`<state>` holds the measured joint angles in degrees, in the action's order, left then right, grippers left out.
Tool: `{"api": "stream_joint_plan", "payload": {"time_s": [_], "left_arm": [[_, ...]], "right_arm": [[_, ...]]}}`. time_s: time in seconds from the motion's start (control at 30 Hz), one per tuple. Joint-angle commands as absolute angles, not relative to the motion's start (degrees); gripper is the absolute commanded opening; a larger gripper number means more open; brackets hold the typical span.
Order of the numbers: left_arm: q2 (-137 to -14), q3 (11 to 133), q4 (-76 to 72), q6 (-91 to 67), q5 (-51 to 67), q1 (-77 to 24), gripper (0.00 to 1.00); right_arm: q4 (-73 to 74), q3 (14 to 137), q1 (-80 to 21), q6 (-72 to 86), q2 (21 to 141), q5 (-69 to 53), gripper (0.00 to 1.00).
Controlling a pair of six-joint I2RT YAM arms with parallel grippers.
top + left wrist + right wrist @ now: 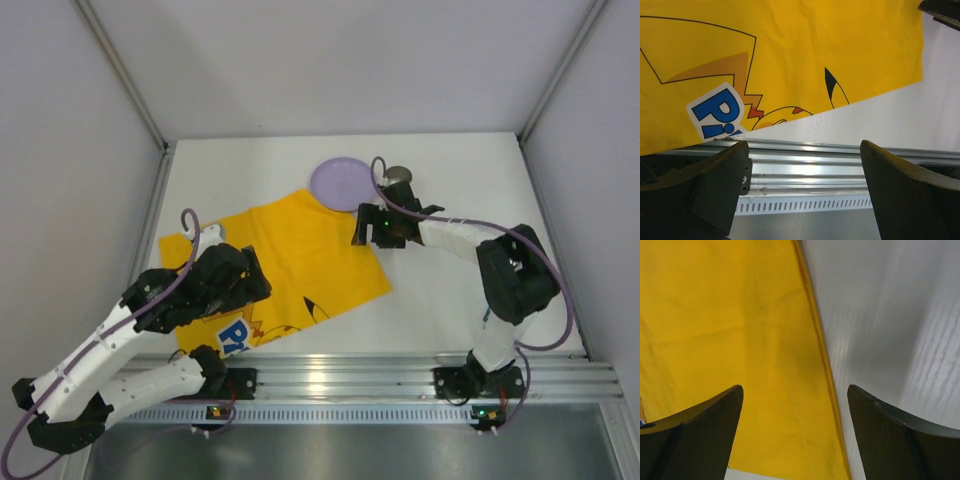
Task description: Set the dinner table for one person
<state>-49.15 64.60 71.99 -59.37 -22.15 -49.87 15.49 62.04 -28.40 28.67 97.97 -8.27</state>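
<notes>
Yellow cloth, the cartoon-printed mat (pixel 300 250), lies askew on the white table (pixel 450 300), which spreads under everything and reaches well past the mat to the right and the far side. A lilac plate (pixel 338 182) sits at the mat's far corner, its near rim seemingly over the hem. The right fingers (pixel 695 425) hang spread wide and empty over the mat's right edge. The left fingers (pixel 705 185), equally wide and empty, hover over the printed near corner by the aluminium rail (pixel 805 165). I judge the step in hand to be laying the mat — squaring it up. The next move calls for lowering onto a thin hem lying flat and pinching the cloth alone without scraping the table — the plate would follow.
</notes>
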Motion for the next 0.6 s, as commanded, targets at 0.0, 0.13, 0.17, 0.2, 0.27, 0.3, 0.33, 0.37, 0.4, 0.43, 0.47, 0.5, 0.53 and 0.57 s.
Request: {"api": "stream_joint_plan", "payload": {"time_s": [0.0,0.13,0.17,0.2,0.27,0.3,0.33,0.37,0.4,0.43,0.47,0.5,0.53,0.57], "left_arm": [[-47.03,64.51,78.30,-63.72,-23.03,-50.01,0.98],[-44.22,64.25,81.73,-66.53,-23.03,-49.92,0.98],[-43.60,64.07,82.17,-67.49,-23.03,-49.92,0.98],[-43.16,63.90,82.44,-67.85,-23.11,-50.01,0.98],[-42.02,63.28,83.05,-68.55,-23.46,-49.92,0.98],[-41.92,63.11,83.06,-68.64,-23.55,-50.01,0.98],[-41.92,62.76,83.06,-68.64,-23.64,-49.92,0.98],[-42.01,62.67,83.06,-68.56,-23.99,-49.92,0.98],[-42.53,62.67,82.97,-68.38,-24.08,-49.92,0.98],[-42.89,62.75,82.79,-68.12,-24.26,-49.92,0.98],[-43.24,62.93,82.36,-67.42,-24.43,-49.92,0.98],[-44.20,63.02,82.09,-66.89,-24.96,-49.92,0.98],[-44.73,63.19,81.83,-66.28,-25.22,-49.92,0.98],[-45.35,63.37,81.74,-65.40,-25.83,-49.92,0.98]], "right_arm": [[8.62,64.25,-29.00,32.07,102.12,-12.56,0.85],[5.54,62.67,-29.18,34.10,106.77,-13.97,0.77],[4.67,62.41,-29.27,34.36,107.31,-14.32,0.75],[4.40,62.32,-29.88,34.80,107.84,-14.76,0.74],[3.87,62.05,-30.58,35.15,108.89,-15.12,0.65],[3.69,62.05,-31.63,35.24,109.16,-15.29,0.61],[3.60,61.62,-32.25,35.51,109.33,-15.47,0.51],[3.17,61.26,-32.78,35.59,109.34,-15.47,0.47],[2.99,60.82,-33.91,36.20,109.25,-15.38,0.42],[2.64,60.30,-34.36,36.65,108.99,-15.38,0.34],[1.85,58.73,-34.71,37.43,108.38,-15.47,0.29],[1.58,58.02,-34.72,37.70,108.02,-15.29,0.25],[1.67,57.22,-34.72,37.88,107.50,-15.03,0.16],[2.63,56.17,-34.54,37.62,106.27,-14.77,0.10]]}}
